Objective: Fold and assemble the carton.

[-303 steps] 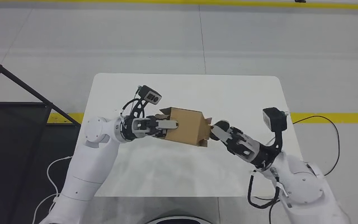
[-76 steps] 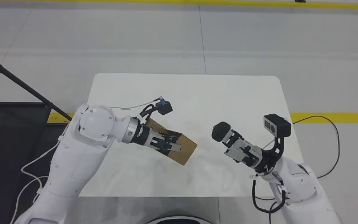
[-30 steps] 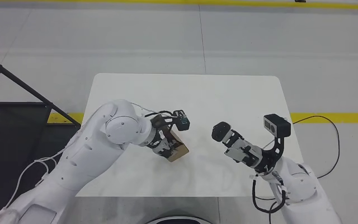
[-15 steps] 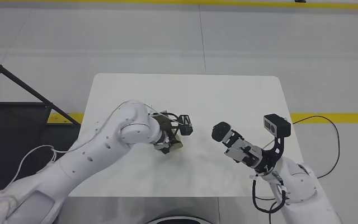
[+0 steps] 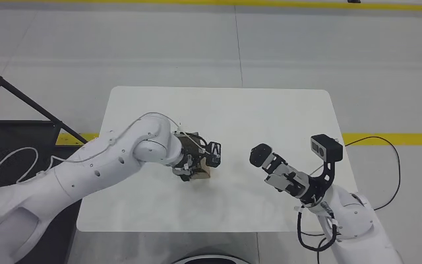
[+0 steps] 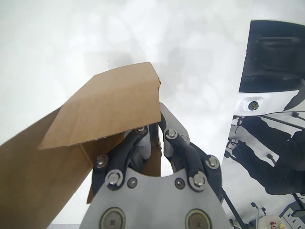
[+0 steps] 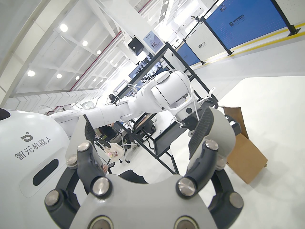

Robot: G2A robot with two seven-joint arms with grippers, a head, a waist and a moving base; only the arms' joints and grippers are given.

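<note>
Left jaws pinch a carton (image 6: 107,106) wall, right jaws spread, well apart | carton swung round since, now upended near table (image 5: 277,119) centre | flaps probably still unfolded, view poor | assembly unfinished

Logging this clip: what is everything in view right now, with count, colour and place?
brown cardboard carton: one, brown, partly folded, near the table's middle.
white rectangular table: one, white, in front of the robot.
black metal rack: one, black, on the floor off the table's edge on the robot's left.
yellow floor stripes: two, yellow, one far beyond the table, one running behind it.
blue display panels: several, blue, far across the room.
left gripper: one, grey and black, shut on a carton panel.
right gripper: one, grey and black, open, apart from the carton.
</note>
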